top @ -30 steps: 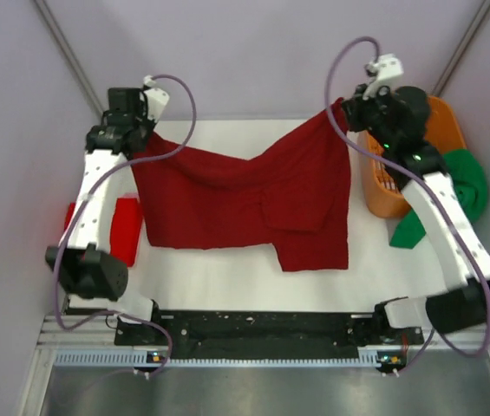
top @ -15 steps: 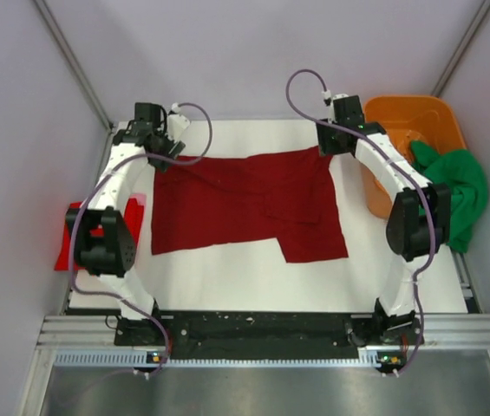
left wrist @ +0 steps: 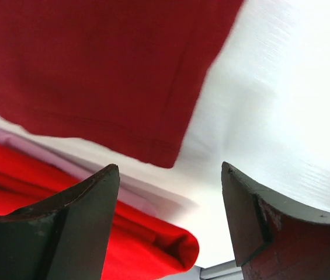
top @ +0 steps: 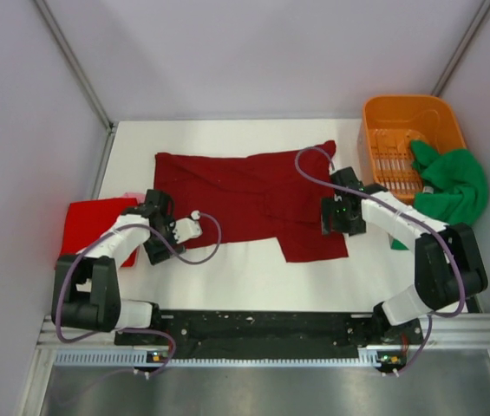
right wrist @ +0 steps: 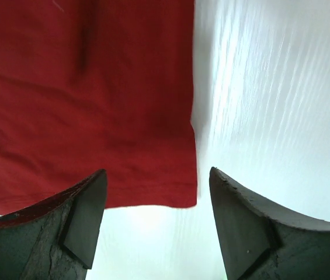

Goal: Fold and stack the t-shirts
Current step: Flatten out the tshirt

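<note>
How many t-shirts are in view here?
3. The dark maroon t-shirt lies spread out in the middle, the brighter red t-shirt lies at the far left, the green t-shirt is bunched against the orange basket. More could be hidden underneath.

You are looking at an orange slotted basket sitting at the far right corner of the white table; a black mounting rail is running along its near edge

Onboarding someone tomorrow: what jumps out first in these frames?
The dark maroon t-shirt spread out mid-table, left gripper and right gripper open at its near corners. Then the orange basket far right, green t-shirt spilling over its side; bright red t-shirt at left edge.
</note>
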`<act>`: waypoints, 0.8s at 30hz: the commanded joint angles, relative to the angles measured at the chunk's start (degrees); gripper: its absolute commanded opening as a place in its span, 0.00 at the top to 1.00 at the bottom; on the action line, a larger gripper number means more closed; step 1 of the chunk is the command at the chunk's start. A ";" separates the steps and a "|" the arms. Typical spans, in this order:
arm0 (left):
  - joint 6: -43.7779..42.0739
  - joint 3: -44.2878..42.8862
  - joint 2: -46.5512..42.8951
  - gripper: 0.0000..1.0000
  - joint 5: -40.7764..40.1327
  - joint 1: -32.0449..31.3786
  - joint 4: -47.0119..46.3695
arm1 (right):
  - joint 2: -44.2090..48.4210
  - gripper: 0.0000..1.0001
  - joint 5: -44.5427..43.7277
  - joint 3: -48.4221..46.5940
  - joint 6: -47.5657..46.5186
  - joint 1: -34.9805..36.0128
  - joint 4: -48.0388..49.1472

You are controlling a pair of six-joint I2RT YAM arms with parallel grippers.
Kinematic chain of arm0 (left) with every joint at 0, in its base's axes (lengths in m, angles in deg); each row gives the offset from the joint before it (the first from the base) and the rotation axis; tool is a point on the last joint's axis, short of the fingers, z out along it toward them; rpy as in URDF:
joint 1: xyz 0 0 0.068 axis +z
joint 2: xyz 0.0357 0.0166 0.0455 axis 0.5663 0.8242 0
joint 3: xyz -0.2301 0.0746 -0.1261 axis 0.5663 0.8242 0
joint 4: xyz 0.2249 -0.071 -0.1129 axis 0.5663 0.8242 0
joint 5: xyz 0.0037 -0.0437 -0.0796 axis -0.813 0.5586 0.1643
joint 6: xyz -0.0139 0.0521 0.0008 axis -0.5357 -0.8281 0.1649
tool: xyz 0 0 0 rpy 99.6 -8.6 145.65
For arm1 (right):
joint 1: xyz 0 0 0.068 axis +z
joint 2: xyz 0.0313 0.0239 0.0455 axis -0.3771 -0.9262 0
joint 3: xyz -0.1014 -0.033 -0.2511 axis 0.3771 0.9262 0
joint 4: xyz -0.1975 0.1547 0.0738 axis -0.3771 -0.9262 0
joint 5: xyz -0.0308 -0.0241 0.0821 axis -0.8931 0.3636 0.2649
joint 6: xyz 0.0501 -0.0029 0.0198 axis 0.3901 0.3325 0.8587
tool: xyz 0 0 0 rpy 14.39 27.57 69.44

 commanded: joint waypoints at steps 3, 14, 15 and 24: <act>-5.31 2.52 0.29 0.19 4.54 0.17 -5.51 | 2.13 0.29 1.35 8.22 8.25 0.14 2.43; -2.85 5.60 5.12 0.89 -0.53 0.17 -14.91 | 0.79 1.00 8.30 10.44 7.82 -0.30 8.95; -2.24 5.08 5.39 1.00 -1.31 0.17 -14.91 | 2.72 1.00 8.39 9.48 7.47 -0.73 8.16; 9.89 -11.60 -2.24 1.00 -8.26 0.35 -5.52 | 20.04 1.00 3.38 -10.63 0.27 -3.37 -3.70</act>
